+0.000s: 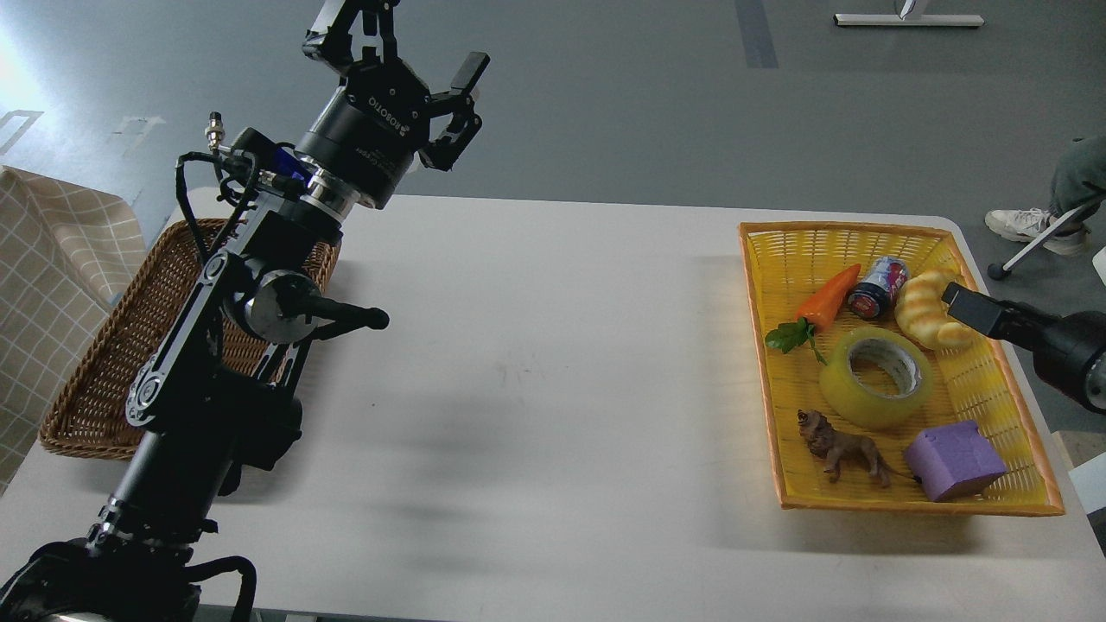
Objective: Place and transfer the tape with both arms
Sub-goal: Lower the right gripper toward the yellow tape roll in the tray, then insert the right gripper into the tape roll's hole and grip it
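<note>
The tape (857,404), a wide translucent yellow roll with a grey-white core, lies flat in the yellow basket (907,506) at the table's right. My left gripper (399,50) is open and empty, held high over the table's far left edge, far from the tape. My right gripper (968,307) comes in from the right edge as a dark block. It hangs over the basket's right side beside the croissant, up and to the right of the tape. Its fingers cannot be told apart.
The yellow basket also holds a toy carrot (828,296), a can (877,287), a croissant (923,313), a toy lion (842,446) and a purple block (953,460). A brown wicker basket (95,380) sits at the left under my left arm. A checked cloth (52,259) lies further left.
</note>
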